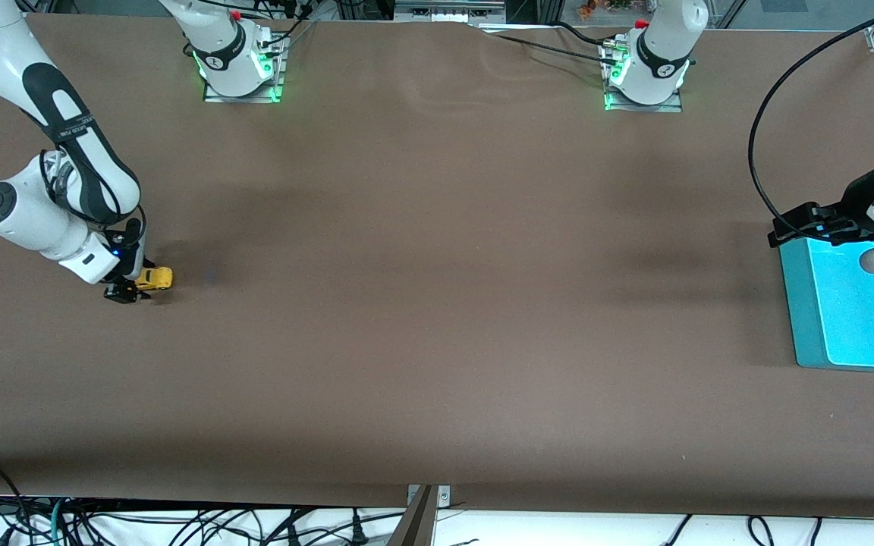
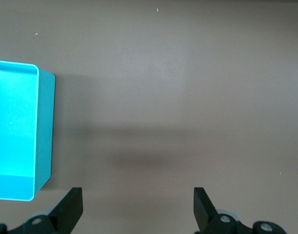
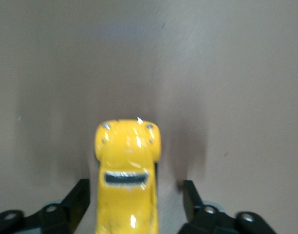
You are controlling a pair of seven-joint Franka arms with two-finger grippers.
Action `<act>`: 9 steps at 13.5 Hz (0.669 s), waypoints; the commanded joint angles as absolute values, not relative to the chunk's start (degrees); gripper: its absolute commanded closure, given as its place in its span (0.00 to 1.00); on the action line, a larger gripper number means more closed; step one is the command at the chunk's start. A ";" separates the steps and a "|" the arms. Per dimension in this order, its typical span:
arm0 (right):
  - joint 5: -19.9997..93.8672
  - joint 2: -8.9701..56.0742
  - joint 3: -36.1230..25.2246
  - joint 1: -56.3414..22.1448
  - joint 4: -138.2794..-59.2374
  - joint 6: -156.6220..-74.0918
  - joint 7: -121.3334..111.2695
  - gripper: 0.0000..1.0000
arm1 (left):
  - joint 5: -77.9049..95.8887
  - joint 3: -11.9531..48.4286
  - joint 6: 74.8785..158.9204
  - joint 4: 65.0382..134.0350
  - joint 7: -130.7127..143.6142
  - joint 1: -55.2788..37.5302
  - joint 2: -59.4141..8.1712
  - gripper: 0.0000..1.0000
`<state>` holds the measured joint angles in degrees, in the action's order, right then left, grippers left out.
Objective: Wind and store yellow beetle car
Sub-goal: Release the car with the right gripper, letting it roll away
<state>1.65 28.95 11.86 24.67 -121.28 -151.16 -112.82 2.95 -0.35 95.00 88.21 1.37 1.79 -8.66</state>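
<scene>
Brown surface (image 1: 437, 303) carries one yellow beetle car (image 1: 155, 279) at nine o'clock between the right gripper (image 1: 133, 291) jaws, spread; one teal bin (image 1: 805, 318) at three o'clock under the left gripper (image 2: 138, 207), jaws spread.

A bright yellow beetle car (image 3: 127, 175) with dark windows, turquoise bin (image 1: 805, 303), plain brown table (image 1: 437, 303).

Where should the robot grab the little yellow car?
By its two flat sides, coming down from above. The car is narrow with a rounded, slippery-looking roof, so squeezing the doors probably holds best. The right gripper already straddles it this way, a finger on each side, open. The left gripper waits over the table beside the bin.
</scene>
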 commanded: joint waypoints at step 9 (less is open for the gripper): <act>2.37 29.27 15.91 24.61 -113.30 -140.63 -107.23 0.00 | 4.57 -0.18 94.66 86.84 0.18 2.37 -9.23 0.00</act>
<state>1.74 29.07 15.49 24.46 -115.13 -143.36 -108.28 2.95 -0.35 95.00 88.21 1.37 1.79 -8.66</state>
